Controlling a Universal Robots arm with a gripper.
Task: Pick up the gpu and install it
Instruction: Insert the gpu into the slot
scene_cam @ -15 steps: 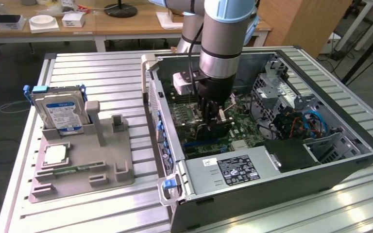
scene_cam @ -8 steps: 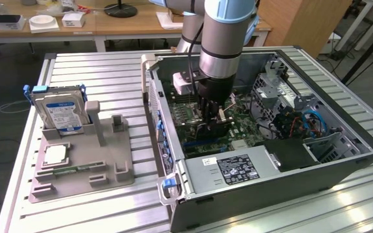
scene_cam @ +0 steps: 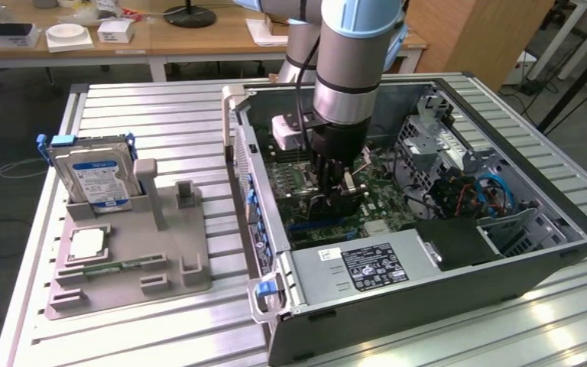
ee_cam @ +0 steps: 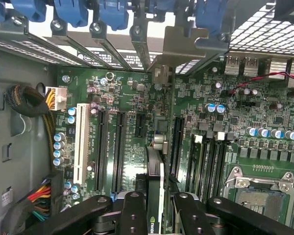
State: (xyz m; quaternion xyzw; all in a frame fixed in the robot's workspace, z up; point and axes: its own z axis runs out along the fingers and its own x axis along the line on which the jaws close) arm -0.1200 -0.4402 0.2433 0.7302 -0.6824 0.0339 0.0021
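My gripper (scene_cam: 336, 197) is down inside the open computer case (scene_cam: 569, 252), over the green motherboard (ee_cam: 132, 93). It is shut on the gpu (ee_cam: 156, 171), which shows edge-on in the wrist view as a thin dark card between the black fingers (ee_cam: 133, 213). The card's silver bracket (ee_cam: 186, 46) points at the case's rear slot openings. The card stands upright between two long black expansion slots (ee_cam: 118, 147). I cannot tell whether its edge touches the board.
A grey holder (scene_cam: 135, 264) left of the case carries a hard drive (scene_cam: 92, 176), a processor (scene_cam: 88, 243) and a memory stick (scene_cam: 120, 267). Inside the case are the power supply (scene_cam: 370, 264), the processor socket (ee_cam: 257, 188), a cable bundle (ee_cam: 32, 105) and blue slot latches (ee_cam: 112, 12).
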